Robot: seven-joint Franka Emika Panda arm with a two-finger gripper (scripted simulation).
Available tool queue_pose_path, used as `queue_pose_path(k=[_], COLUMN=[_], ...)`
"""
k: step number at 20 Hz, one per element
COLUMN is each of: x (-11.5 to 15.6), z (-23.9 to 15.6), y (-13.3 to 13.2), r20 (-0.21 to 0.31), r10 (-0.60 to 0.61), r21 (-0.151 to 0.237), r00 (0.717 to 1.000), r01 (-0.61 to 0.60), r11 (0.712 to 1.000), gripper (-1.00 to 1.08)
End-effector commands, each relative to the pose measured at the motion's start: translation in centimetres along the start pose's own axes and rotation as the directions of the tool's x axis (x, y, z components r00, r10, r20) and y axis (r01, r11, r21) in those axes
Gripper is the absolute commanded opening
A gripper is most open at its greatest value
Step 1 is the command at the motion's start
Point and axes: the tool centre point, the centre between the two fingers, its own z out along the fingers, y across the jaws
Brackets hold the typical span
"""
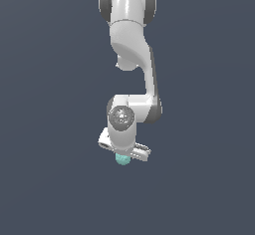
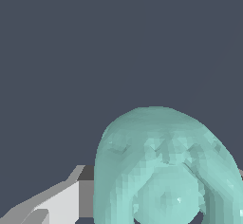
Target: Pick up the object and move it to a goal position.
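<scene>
The object point(image 1: 122, 160) is a small lumpy teal blob sitting right under the white gripper point(image 1: 123, 155), at the end of the down-reaching arm. In the wrist view the object point(image 2: 163, 171) fills the near part of the picture, very close to the camera. It sits between the gripper's fingers. One grey-white finger point(image 2: 66, 201) lies against its side, and only a sliver of the other finger shows at the picture's edge. The gripper looks shut on the object. Its contact pads are hidden behind the blob.
The white arm point(image 1: 132, 40) hangs down from the top of the exterior view. All around is a plain dark blue-grey surface with no other objects, edges or goal marker showing.
</scene>
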Motion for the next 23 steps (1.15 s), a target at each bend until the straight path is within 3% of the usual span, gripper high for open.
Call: queue_pose_path(k=[1, 23], x=[0.0, -2.3], z=[-0.1, -4.3], y=[0.1, 4.8], r20=[0.000, 0.000], r10=[0.000, 0.000], r21=[0.000, 0.000], r00=[1.000, 1.000], r01=[0.000, 0.000], r11=[1.000, 1.000], gripper=[-1.00, -1.00])
